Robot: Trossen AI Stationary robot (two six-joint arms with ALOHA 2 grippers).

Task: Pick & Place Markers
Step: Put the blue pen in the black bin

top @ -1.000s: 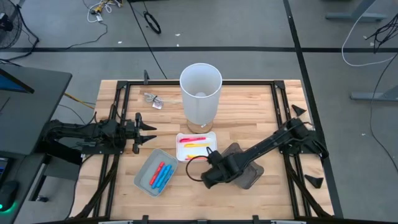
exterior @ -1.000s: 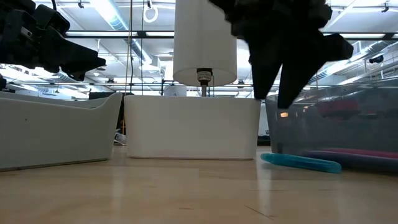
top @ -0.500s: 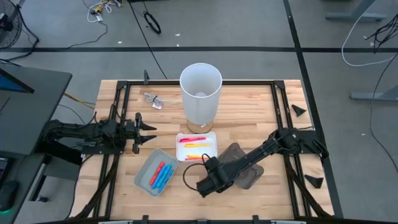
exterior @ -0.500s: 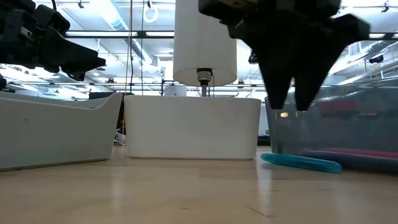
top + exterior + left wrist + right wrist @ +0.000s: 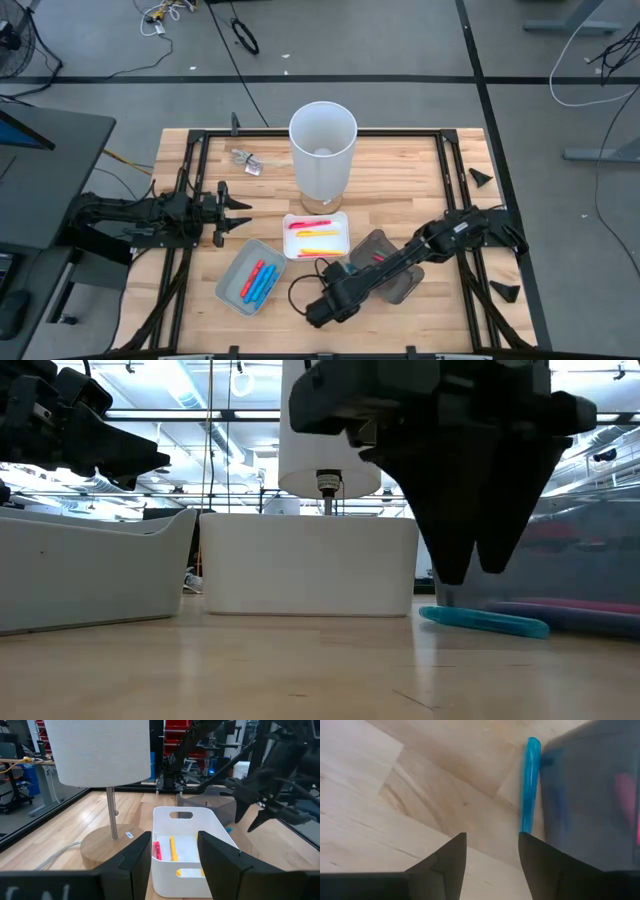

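So L gripper [image 5: 240, 212] parked at table's left edge, jaws apart & empty, grey tray [image 5: 232, 283] w/ red+blue markers [image 5: 258, 282], then R gripper [image 5: 312, 318] low, jaws parted, empty, prob lining up on loose blue marker [image 5: 529, 785] beside dark bin [image 5: 400, 285].

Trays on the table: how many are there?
3: white tray beside the lamp, grey tray toward the left arm, dark translucent tray under the right arm.
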